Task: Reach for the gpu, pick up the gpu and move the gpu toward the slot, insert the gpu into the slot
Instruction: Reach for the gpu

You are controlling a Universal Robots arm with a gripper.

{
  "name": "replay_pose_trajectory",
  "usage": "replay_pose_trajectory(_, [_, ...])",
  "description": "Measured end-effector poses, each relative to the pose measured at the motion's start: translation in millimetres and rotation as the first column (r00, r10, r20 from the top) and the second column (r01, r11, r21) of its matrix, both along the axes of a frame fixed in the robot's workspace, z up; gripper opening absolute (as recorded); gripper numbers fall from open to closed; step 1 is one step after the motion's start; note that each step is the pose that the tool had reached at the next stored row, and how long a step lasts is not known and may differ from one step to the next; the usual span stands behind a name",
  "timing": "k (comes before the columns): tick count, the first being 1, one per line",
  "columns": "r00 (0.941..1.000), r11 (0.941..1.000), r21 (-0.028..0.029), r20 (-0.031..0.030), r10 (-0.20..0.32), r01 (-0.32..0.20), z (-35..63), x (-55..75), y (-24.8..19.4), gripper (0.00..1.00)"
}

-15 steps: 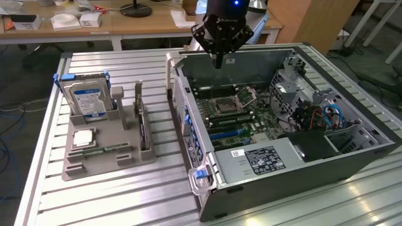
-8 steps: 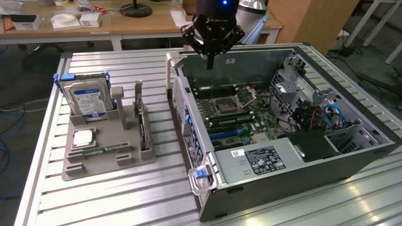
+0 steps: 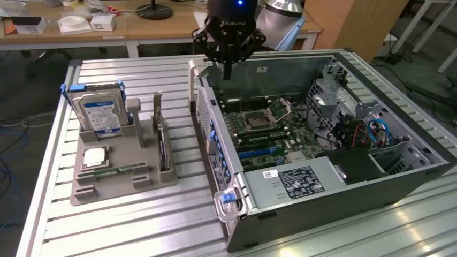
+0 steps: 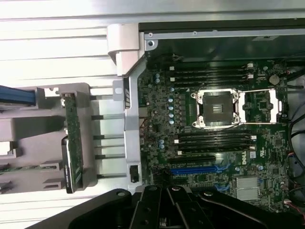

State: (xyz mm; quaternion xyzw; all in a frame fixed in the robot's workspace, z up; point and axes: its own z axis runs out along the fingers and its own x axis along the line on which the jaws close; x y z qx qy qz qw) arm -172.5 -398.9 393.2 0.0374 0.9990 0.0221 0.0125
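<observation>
The gpu [image 3: 164, 150] stands on edge in a slot of the grey holder [image 3: 121, 179] on the exterior view's left; in the wrist view it is a thin green and dark strip [image 4: 72, 143]. My gripper [image 3: 227, 72] hangs over the far left corner of the open computer case [image 3: 328, 187], well away from the gpu, with its fingers together and nothing between them. Its black linkage [image 4: 167, 210] shows in the wrist view. The blue slot [image 3: 260, 152] lies on the motherboard, and the wrist view catches it too [image 4: 198, 169].
A silver hard drive with blue rails [image 3: 96, 110] stands upright at the holder's far end. A processor chip [image 3: 95, 156] and a green memory stick [image 3: 114, 171] lie in the holder. The case wall with its handle [image 3: 230, 201] rises between holder and motherboard.
</observation>
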Motion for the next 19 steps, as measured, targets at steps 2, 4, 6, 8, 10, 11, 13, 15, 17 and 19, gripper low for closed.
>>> replay_pose_trajectory(2, [1.0000,1.0000,0.0001,0.0000,0.000,0.000,0.0,-5.8,0.0,0.10])
replay_pose_trajectory(4, [1.0000,1.0000,0.0001,0.0001,0.000,0.000,-0.1,-11.6,0.0,0.10])
replay_pose_trajectory(6, [1.0000,1.0000,0.0001,0.0000,0.000,0.000,-0.1,-17.0,0.0,0.10])
replay_pose_trajectory(8, [1.0000,1.0000,0.0000,0.0000,0.000,0.000,-0.1,-22.6,0.0,0.10])
replay_pose_trajectory(10, [1.0000,1.0000,0.0000,0.0000,0.000,0.000,0.0,-29.2,0.0,0.10])
replay_pose_trajectory(11, [1.0000,1.0000,0.0000,-0.0001,0.000,0.000,0.0,-32.3,0.0,0.10])
replay_pose_trajectory(13, [1.0000,1.0000,0.0001,0.0001,0.000,0.000,-0.1,-38.7,0.0,0.10])
replay_pose_trajectory(15, [1.0000,1.0000,0.0001,0.0001,0.000,0.000,-0.2,-45.1,0.0,0.10])
replay_pose_trajectory(17, [1.0000,1.0000,0.0000,0.0000,0.000,0.000,-0.1,-52.1,0.0,0.10])
replay_pose_trajectory(19, [1.0000,1.0000,0.0000,0.0000,0.000,0.000,-0.1,-59.1,0.0,0.10])
